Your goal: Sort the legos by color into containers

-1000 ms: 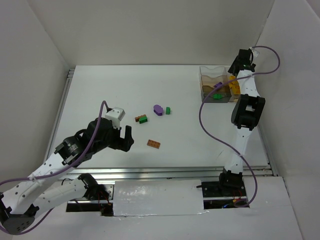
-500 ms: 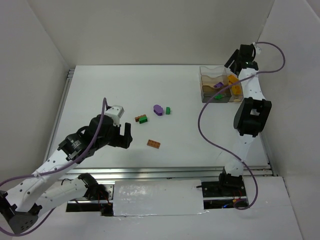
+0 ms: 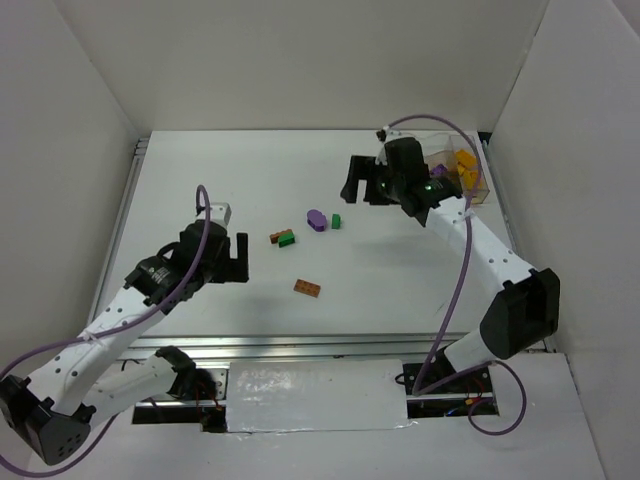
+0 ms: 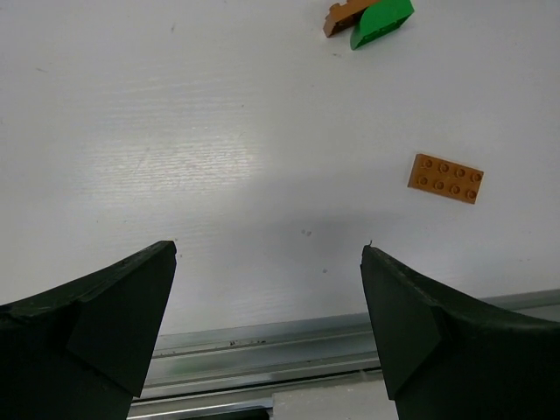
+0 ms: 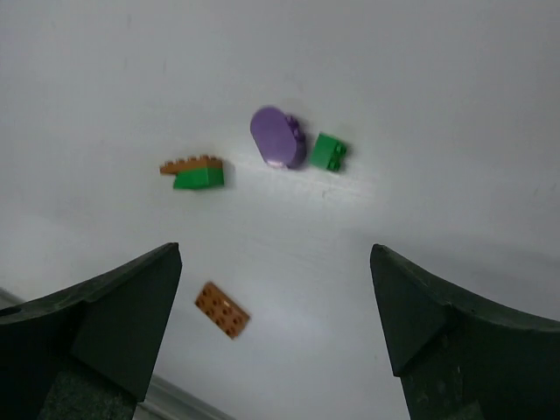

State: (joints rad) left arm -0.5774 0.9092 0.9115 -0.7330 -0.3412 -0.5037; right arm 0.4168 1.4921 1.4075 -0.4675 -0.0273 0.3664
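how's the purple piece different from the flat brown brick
The purple piece is oval and smooth-topped; the flat brown brick is rectangular with studs showing. The purple piece lies close beside a small green brick; the flat brown brick lies alone. Both rest loose on the table.

the left jaws stand wide apart, one dark tip in the lower left corner of the frame and the other in the lower right, with nothing but bare white worktop (image 4: 192,131) between them. a flat orange-brown brick (image 4: 444,178), two rows of four studs facing up, lies alone at the right of the frame, above the right-hand tip and apart from it. at the top edge, right of centre, a green brick (image 4: 382,21) touches a brown brick (image 4: 341,16), both partly cut off by the frame. a grey metal rail (image 4: 262,346) runs along the worktop's edge at the bottom
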